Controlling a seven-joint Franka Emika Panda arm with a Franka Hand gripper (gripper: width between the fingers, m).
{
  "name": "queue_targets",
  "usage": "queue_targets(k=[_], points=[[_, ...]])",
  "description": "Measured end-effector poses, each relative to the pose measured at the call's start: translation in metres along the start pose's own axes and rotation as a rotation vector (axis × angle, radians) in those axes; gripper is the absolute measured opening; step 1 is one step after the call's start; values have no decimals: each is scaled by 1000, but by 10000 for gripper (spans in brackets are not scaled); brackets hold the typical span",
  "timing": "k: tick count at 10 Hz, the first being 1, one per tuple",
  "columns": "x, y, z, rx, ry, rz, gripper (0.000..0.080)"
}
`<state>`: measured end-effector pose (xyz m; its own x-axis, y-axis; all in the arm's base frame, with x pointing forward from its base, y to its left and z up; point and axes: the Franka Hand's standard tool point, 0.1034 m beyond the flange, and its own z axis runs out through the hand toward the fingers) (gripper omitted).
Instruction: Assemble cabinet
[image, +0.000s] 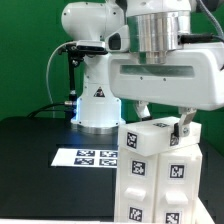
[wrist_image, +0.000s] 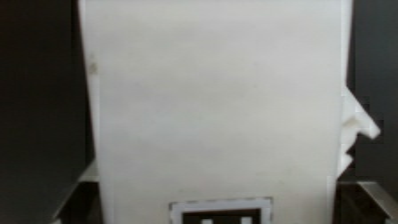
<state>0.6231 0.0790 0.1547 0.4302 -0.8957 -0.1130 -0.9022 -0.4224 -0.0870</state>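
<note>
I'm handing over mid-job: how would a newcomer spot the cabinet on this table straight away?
Start at the black table in front of the robot's white base. At the near edge on the exterior view's right, directly under the pincer, stands the cabinet, a tall white box. Unlike the flat marker board lying beside it, it stands upright and carries black-and-white tags on several faces.

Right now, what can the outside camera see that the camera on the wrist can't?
Only the exterior view shows the robot's base, the marker board on the black table, and the gripper with its jaws astride the cabinet's top. Only the wrist view shows one plain white face filling the picture, a tag at its edge. Both show the cabinet.
</note>
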Motion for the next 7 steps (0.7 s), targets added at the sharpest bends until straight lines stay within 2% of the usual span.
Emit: queue_targets(k=[2,3,5,6,7], points=[[1,-8,1,69,10,253,555],[1,-9,1,78,9,318,555],[1,-10,1,80,5,439,555],[1,-10,1,80,5,449,627],[0,-10,1,79,5,428,627]])
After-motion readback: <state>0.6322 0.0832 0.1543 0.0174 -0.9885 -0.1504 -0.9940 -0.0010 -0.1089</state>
